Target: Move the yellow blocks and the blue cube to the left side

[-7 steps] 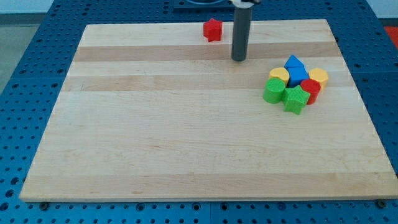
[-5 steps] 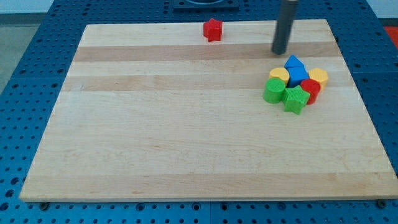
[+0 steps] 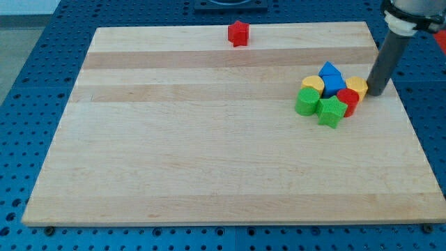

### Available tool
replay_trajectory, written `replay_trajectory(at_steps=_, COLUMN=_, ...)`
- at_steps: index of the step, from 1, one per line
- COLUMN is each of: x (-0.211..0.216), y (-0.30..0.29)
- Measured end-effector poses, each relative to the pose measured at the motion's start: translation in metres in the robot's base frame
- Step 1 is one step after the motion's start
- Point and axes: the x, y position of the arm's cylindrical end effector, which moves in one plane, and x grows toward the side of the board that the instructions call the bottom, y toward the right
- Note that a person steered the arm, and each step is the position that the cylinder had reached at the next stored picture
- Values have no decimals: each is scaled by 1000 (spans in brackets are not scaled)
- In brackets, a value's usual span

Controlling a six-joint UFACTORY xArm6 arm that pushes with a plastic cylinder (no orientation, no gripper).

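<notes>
Pale wooden board point(image 3: 209, 153) on a blue perforated table point(image 3: 28, 84): the arm's dark rod comes down from the view's top right, leaning slightly, and my tip point(image 3: 375, 92) stands on the board just to the view's right of a tight cluster of blocks near the right edge. The rod has no jaws and holds nothing. It is hard to tell whether the tip touches the nearest block, a yellow block point(image 3: 357, 86) on the cluster's right flank. A second yellow block point(image 3: 312, 83) sits on the cluster's left. Between them lies the blue cube point(image 3: 333, 85), with a blue triangular block point(image 3: 329, 70) pointing toward the view's top just behind it. No long axis can be made out on the cube or the yellow pieces. Along the cluster's lower side sit a green block point(image 3: 305, 102), a green star-shaped block point(image 3: 331, 111) and a red block point(image 3: 348, 100). A separate red star-shaped block point(image 3: 238, 33) rests well apart, near the top edge.
</notes>
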Motion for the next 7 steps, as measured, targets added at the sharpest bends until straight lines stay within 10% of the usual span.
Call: replay_trajectory(at_steps=7, x=-23, y=-132)
